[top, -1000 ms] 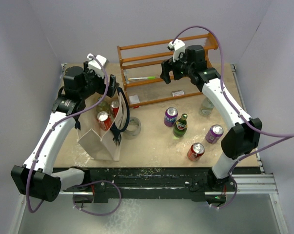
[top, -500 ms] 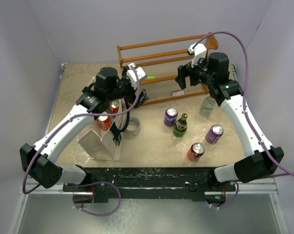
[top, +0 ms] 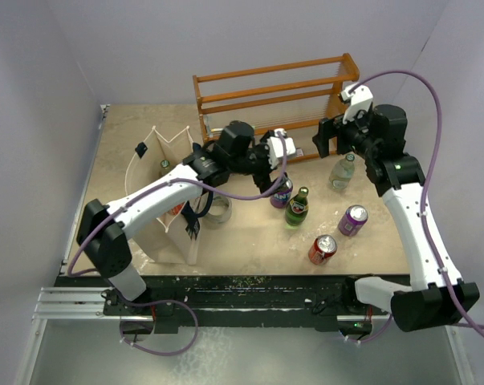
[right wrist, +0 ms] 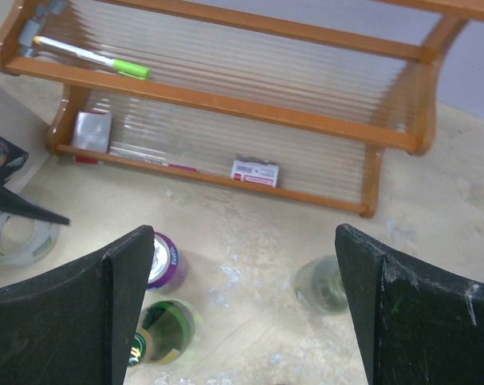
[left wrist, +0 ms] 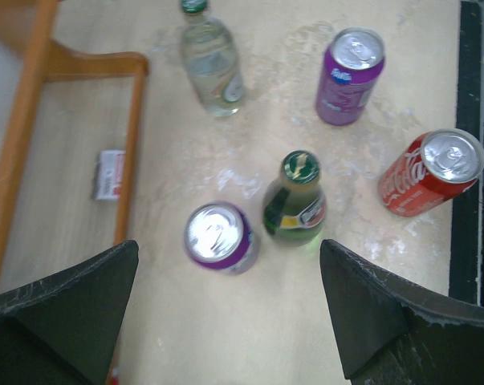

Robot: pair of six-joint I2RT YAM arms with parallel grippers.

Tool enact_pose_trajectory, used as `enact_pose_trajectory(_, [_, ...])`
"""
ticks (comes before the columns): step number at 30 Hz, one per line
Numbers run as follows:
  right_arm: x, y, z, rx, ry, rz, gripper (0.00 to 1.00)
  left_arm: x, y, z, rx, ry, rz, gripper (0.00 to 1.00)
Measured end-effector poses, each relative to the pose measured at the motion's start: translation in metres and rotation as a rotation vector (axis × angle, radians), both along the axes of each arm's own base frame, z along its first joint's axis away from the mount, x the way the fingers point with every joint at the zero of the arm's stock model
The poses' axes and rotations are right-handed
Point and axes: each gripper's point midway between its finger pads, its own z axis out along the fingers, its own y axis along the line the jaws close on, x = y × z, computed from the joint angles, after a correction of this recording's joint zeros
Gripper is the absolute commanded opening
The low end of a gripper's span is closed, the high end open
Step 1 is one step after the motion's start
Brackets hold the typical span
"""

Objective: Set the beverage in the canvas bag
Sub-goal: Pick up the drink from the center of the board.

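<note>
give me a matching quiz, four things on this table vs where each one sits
Things:
1 red cola can
2 clear bottle
3 green-capped marker
4 green glass bottle

Places:
a on a shelf of the wooden rack
b close beside the purple can at mid-table
c nearest the front edge of the table
d by the rack's right end

Pairs: 1-c, 2-d, 3-a, 4-b

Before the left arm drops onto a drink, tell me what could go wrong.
1. The purple can with the silver top stands close beside the green glass bottle. A finger of the open left gripper coming down between them might tip the bottle.
2. The cream canvas bag with navy handles already holds drinks, and its straps hang at the mouth, so a carried can might snag.
</note>
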Motion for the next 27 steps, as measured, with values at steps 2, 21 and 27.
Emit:
enact_pose_trajectory(2, [-0.004, -0.012, -0.001, 0.013, 0.000, -0.039, 0.94, -0.004, -0.015, -0.010, 0.009, 0.018, -0.034, 0.94])
enact_pose_trajectory(21, [-0.029, -0.052, -0.020, 0.047, 0.028, -0.170, 0.95, -0.013, -0.064, -0.064, 0.060, 0.129, -0.152, 0.70])
enact_pose_trajectory(27, [-0.029, -0.054, -0.022, 0.050, 0.032, -0.178, 0.95, -0.013, -0.067, -0.075, 0.071, 0.149, -0.155, 0.59])
